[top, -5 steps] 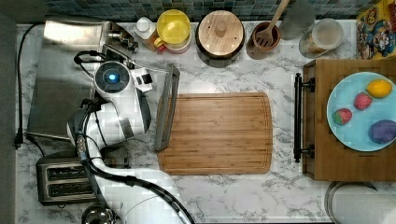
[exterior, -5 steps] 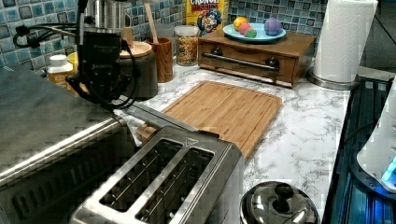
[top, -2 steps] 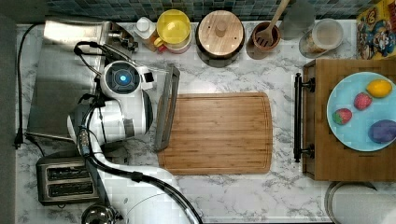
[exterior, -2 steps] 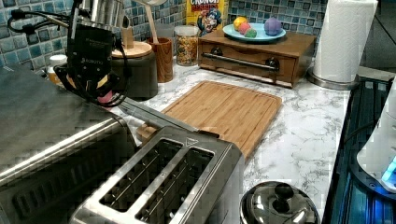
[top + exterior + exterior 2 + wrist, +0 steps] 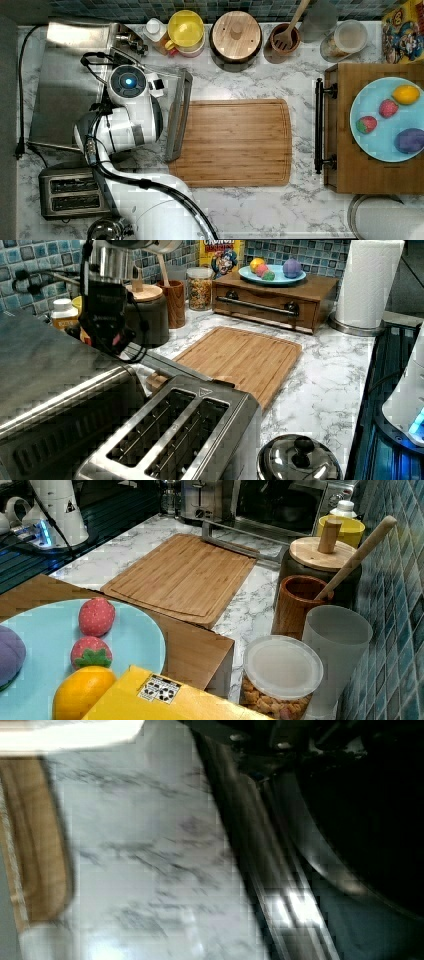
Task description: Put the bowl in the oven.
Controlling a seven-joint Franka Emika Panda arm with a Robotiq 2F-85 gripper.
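One stainless-steel oven (image 5: 65, 85) fills the top view's left, its glass door dropped open so that the bar handle (image 5: 177, 115) lies along the edge of the single bamboo cutting board (image 5: 235, 142). The one white arm (image 5: 125, 125) bends over the open door, and in the left view the gripper (image 5: 116, 342) hangs just in front of the oven mouth; I cannot tell whether it is spread or closed, or whether it carries anything. In the right view the oven cavity shows a dark rounded shape that may be the bowl (image 5: 290, 514), and the wrist view has a dark curved form beside the door's edge, but neither is plain enough to be sure. At the top view's right, one wooden chest (image 5: 370, 175) bears one pale blue plate (image 5: 372, 145) with four toy fruits: two strawberries, one yellow, one purple. One two-slot toaster (image 5: 70, 195) stands beside the oven. Along the tiled wall stand one pot with a wooden lid (image 5: 235, 35), one yellow cup (image 5: 185, 30), one wooden holder with a spoon (image 5: 282, 40) and one cereal jar (image 5: 345, 40).
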